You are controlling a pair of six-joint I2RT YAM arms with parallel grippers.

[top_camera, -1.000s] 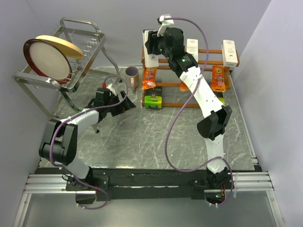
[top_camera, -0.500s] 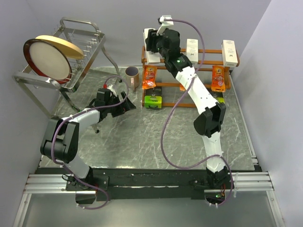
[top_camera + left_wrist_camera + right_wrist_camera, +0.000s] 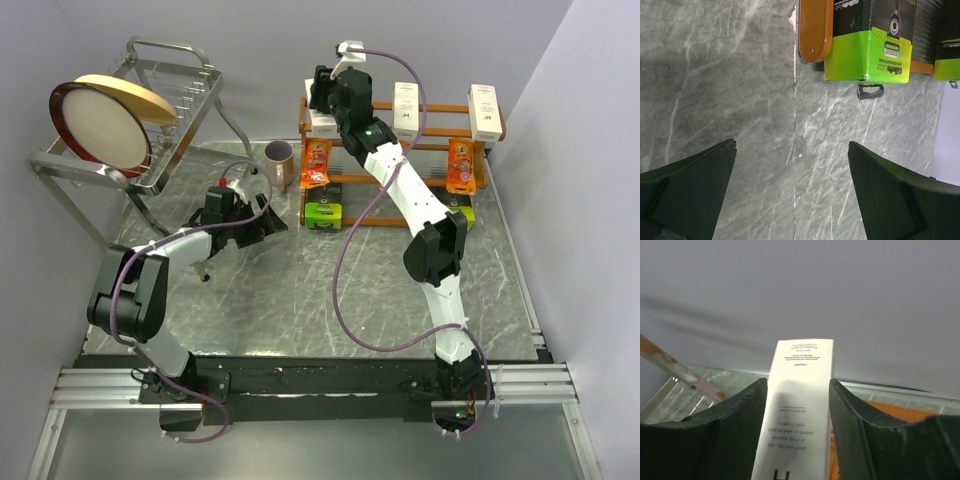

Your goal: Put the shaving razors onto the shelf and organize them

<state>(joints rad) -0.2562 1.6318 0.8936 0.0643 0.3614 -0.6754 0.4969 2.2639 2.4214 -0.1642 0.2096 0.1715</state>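
So the right gripper [image 3: 797,386] is pinching a long slim white cardboard box [image 3: 802,362] of razors by its long sides, jaws snug against it. It's hanging up at the top-left corner of the orange-brown wooden slatted shelf [image 3: 445,108]. I'm guessing it's gripping the sides so the box can go down flat on the top tier, matching the two other white boxes [image 3: 405,105] lying further right along that tier.

The left gripper [image 3: 791,147] is idling with jaws spread wide and nothing in them. It's hovering over the grey marble tabletop [image 3: 715,75] just off the shelf's lower-left end, probably parked clear of the other arm.

Writing: the held box is showing a dark "H" plus fine print too small to read. The lime-green-and-black pack [image 3: 867,55] at the shelf's bottom-left is reading "Gillette Labs". There are also flat orange packets [image 3: 317,160] sitting on the shelf's middle tier, text unreadable.
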